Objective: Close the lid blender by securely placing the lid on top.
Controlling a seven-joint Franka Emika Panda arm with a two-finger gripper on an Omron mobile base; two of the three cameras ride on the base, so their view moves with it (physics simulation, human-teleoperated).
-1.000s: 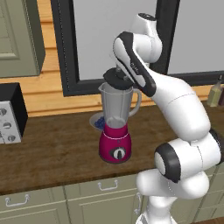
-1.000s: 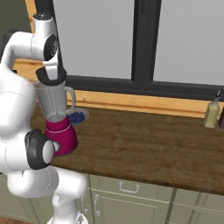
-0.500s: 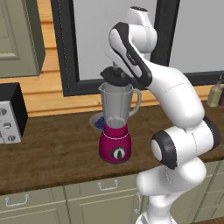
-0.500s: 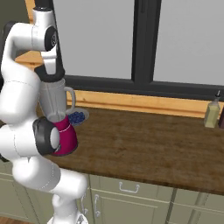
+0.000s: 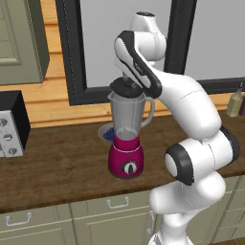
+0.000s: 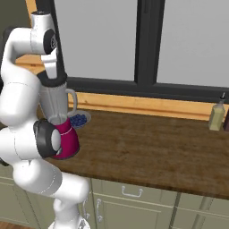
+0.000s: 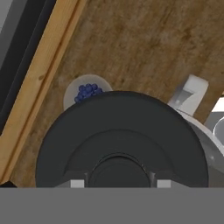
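The blender (image 5: 127,160) stands on the wooden counter, its magenta base with a black dial under a clear grey jar (image 5: 127,115) with a side handle. The black round lid (image 5: 126,89) sits level with the jar's rim. My gripper (image 5: 130,80) comes down from above, shut on the lid's centre knob. In the right base view the lid (image 6: 55,82) caps the jar (image 6: 56,103), and my arm hides part of the base. In the hand view the lid (image 7: 120,144) spreads below my gripper (image 7: 119,177), with the jar's handle (image 7: 188,97) and a strip of rim peeking out on the right.
A small bowl of blueberries (image 5: 107,133) (image 6: 79,119) (image 7: 87,92) sits just behind the blender. A black-and-grey boxy appliance (image 5: 9,125) stands at the counter's left. A bottle (image 5: 235,102) (image 6: 217,115) is at the far right by the window sill.
My arm's upper links have swung and straightened above the blender. The lid has stayed over the jar's mouth and come down slightly onto the rim.
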